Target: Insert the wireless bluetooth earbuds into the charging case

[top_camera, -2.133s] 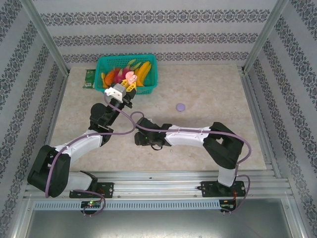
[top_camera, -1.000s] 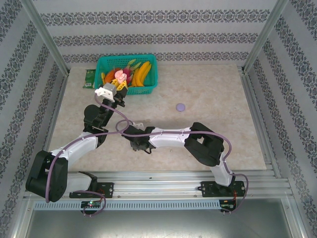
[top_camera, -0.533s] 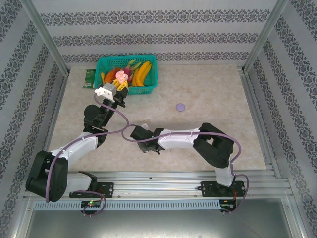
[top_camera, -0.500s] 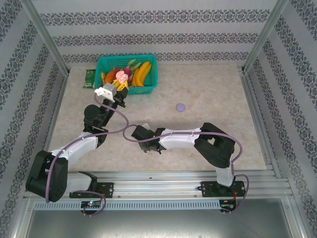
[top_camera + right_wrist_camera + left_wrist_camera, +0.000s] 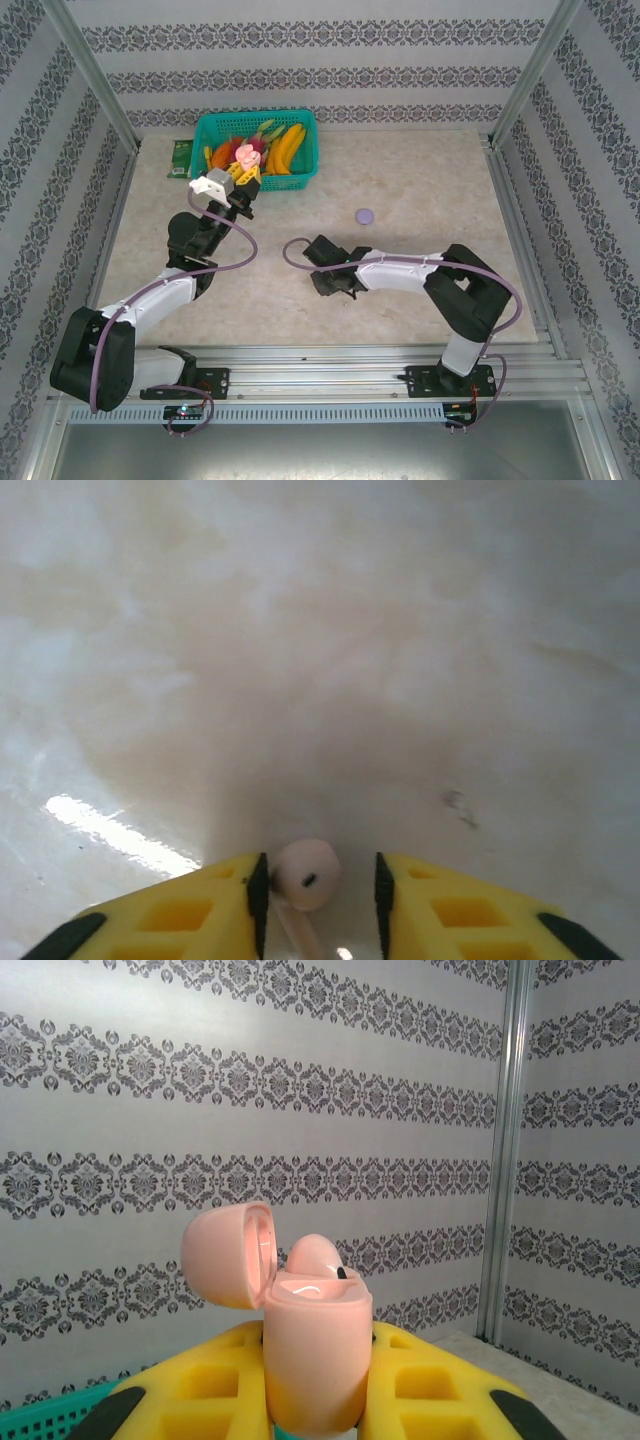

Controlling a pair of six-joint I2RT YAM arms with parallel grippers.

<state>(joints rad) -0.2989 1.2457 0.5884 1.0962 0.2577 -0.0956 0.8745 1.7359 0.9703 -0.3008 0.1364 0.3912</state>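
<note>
The pale pink charging case (image 5: 312, 1385) stands upright with its lid flipped open, and my left gripper (image 5: 318, 1342) is shut on its body. One pale pink earbud (image 5: 315, 1257) sits in the case. From above, the case (image 5: 243, 155) is held near the basket's front. My right gripper (image 5: 335, 284) is low over the table, near the centre. A second pale pink earbud (image 5: 305, 873) lies between its yellow fingers (image 5: 200, 912), against the left pad, with a gap to the right one. The right gripper (image 5: 320, 882) is open.
A teal basket (image 5: 300, 117) holding bananas and other toy fruit stands at the back left, right behind the held case. A green card (image 5: 180, 158) lies beside it. A small purple disc (image 5: 365, 215) rests on the marble tabletop (image 5: 430, 190).
My right arm has swung its gripper to the right and slightly away from the near edge. My left arm has kept the open case almost still by the basket.
</note>
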